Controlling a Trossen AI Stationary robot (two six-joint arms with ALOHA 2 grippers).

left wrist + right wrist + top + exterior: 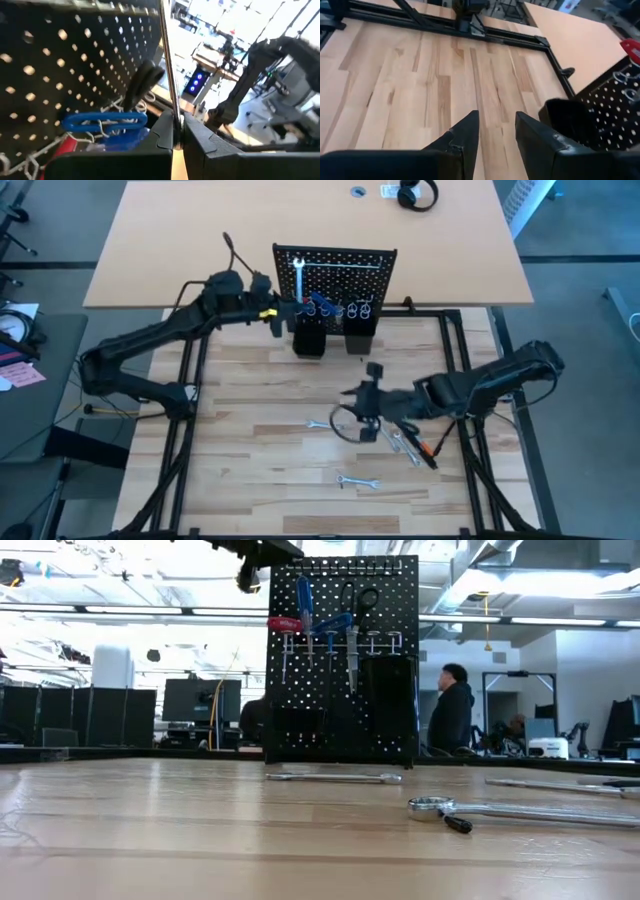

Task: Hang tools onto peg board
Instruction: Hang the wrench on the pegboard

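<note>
A pale wood-plank tabletop (260, 410) carries the upright black peg board (335, 265) at its far edge, beside the left gripper (272, 320). Silver wrenches lie flat nearer the right gripper (365, 392): one (320, 424) just beside it, several (402, 442) under its arm, another (357, 480) farther toward the front.

Bright, even ceiling light; the peg board (342, 658) stands backlit against the glaring ceiling, and up close its holes blur softly.
</note>
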